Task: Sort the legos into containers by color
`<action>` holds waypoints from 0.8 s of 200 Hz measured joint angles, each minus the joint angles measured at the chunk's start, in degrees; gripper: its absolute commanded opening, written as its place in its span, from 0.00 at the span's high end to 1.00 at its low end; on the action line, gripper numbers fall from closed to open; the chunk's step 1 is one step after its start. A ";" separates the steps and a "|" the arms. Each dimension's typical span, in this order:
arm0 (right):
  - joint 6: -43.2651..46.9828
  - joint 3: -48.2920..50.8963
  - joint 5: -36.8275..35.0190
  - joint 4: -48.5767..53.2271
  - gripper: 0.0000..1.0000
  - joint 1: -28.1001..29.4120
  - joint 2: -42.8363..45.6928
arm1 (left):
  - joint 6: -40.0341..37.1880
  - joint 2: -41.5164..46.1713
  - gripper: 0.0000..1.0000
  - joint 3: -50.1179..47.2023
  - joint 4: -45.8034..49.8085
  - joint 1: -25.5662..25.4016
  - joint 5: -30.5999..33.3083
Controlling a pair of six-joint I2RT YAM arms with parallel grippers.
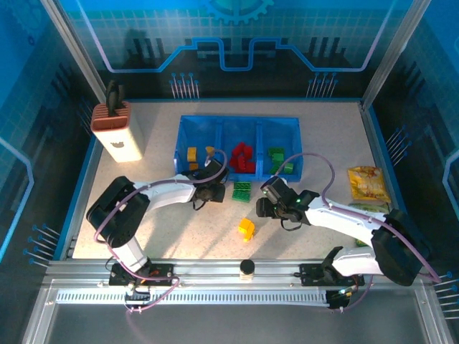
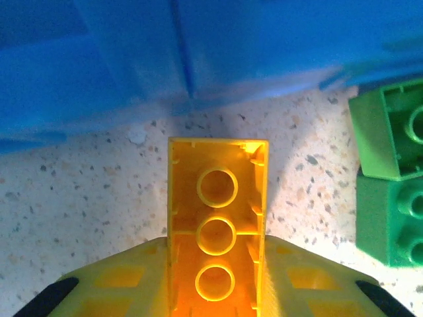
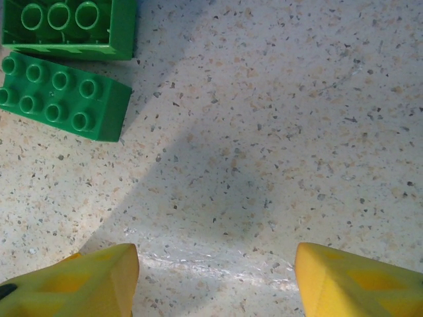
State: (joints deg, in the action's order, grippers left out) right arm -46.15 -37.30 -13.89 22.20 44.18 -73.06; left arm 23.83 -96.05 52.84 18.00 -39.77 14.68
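The left tool [image 2: 218,249] is shut tight on a yellow lego [image 2: 218,218]. Its two yellow fingers [image 2: 119,284] press on the long sides of the lego. The hollow bottom of the lego, with three little rings, faces the wrist camera. The lego sticks out toward the near wall of the blue bin [image 1: 240,120], which is just past it.

From above, this tool sits close to the near wall of the bin, in front of the left part. That left part holds yellow legos [image 1: 192,154]. The middle part holds red legos [image 1: 242,158]. The right part holds green legos [image 1: 280,159].

Two green legos [image 1: 242,190] lie side by side on the desk [image 1: 172,229], just right of the left tool and near the bin. One shows its bumps and the other shows its hollow bottom.

The right tool [image 3: 215,264] is open, with a wide gap between its fingers, and it holds nothing. Only bare desk lies between them. It is just right of the two green legos.

Two more orange-yellow legos lie together on the desk, nearer than the two tools.

A white and brown box [image 1: 115,132] stands at the far left. Yellow snack packets [image 1: 368,183] lie at the right.
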 measured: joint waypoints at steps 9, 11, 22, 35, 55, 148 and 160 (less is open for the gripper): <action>0.00 0.15 0.02 -0.02 0.35 -0.02 0.37 | 0.07 1.11 0.70 -0.15 0.96 -0.74 0.17; 0.00 0.20 0.00 -0.02 0.35 -0.04 0.46 | 0.11 1.62 0.70 -0.22 1.14 -0.90 0.17; 0.00 0.37 0.00 -0.02 0.35 -0.07 0.92 | 0.26 4.66 0.70 -1.07 1.75 -1.62 0.15; -0.02 0.63 -0.02 -0.04 0.35 -0.11 1.31 | 0.50 9.57 0.70 -2.34 2.58 -1.95 0.13; -0.02 0.68 0.04 -0.15 0.35 -0.11 1.38 | 0.61 16.65 0.70 -2.73 4.00 -0.81 0.15; -0.68 0.17 0.66 -0.02 0.32 4.50 -0.35 | -3.41 6.27 0.70 10.16 4.33 16.13 -1.64; -0.85 0.11 0.59 0.28 0.31 5.38 -0.35 | -3.48 4.48 0.67 11.32 4.44 16.74 -1.95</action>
State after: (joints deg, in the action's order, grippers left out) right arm -47.00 -37.19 -13.30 22.48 49.56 -73.41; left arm 20.36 -91.57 64.16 22.44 -23.03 12.73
